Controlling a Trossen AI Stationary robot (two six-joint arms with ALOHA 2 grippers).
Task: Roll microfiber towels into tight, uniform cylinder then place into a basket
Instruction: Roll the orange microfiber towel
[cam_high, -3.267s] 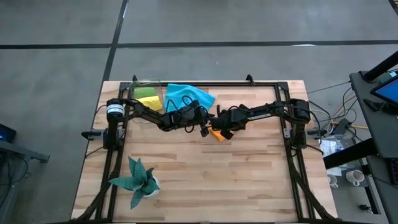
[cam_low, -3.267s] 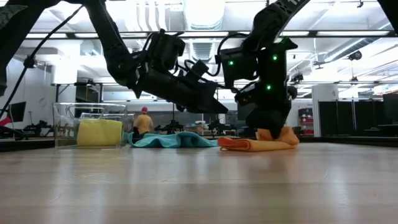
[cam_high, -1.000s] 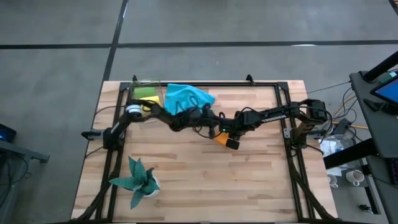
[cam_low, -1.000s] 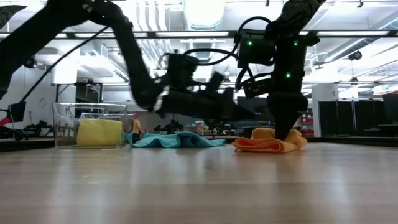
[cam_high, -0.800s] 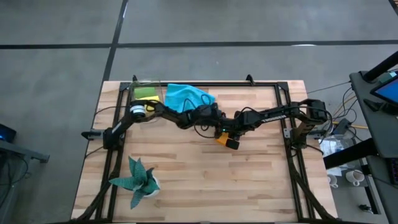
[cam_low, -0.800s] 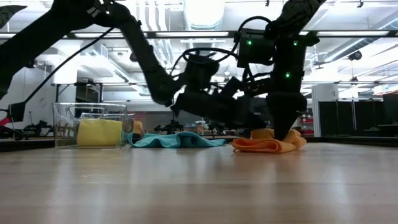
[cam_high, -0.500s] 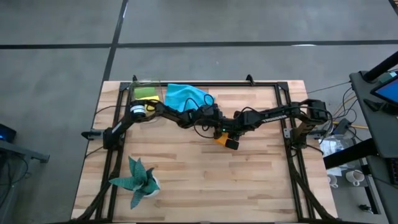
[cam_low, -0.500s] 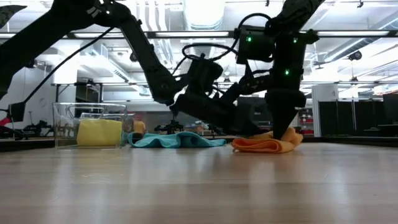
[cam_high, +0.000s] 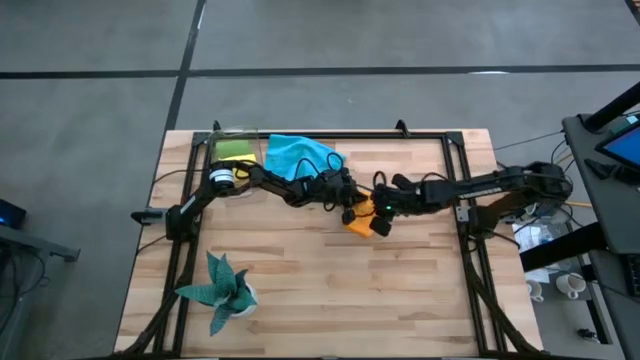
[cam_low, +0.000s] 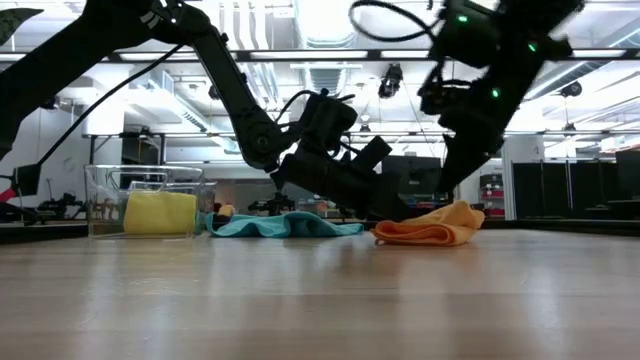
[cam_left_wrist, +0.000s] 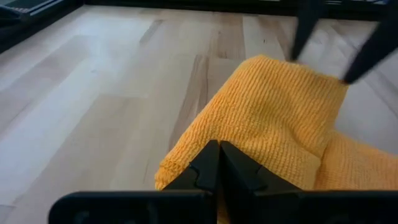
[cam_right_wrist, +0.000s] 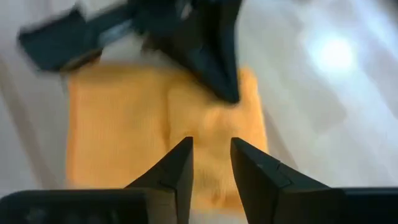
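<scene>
Towels counted: four. One orange towel (cam_high: 358, 222) near the middle of the table (cam_high: 330, 300); one blue towel (cam_high: 300, 155) beyond it toward the basket; one yellow towel (cam_low: 160, 212) and one green towel (cam_high: 236, 148) in the basket.

Orange towel: folded over into a loose, flat bundle, not a tight cylinder; ribbed weave, one folded edge raised at the end away from the basket. Blue towel: spread loose and crumpled, lying flat just beside the basket.

Containers: one clear basket (cam_low: 105, 200), at the table's far corner on the left arm's side. Holds the yellow towel, rolled, and the green towel next to it.

Grippers: two. Left gripper (cam_left_wrist: 217, 163) has its fingers pressed together, tips down on the orange towel's edge on the basket side. Right gripper (cam_right_wrist: 210, 163) has its fingers a little apart with nothing between them, hanging just above the orange towel on the side away from the basket.

One potted plant (cam_high: 222, 290) well apart from the basket, at the table's near edge.
</scene>
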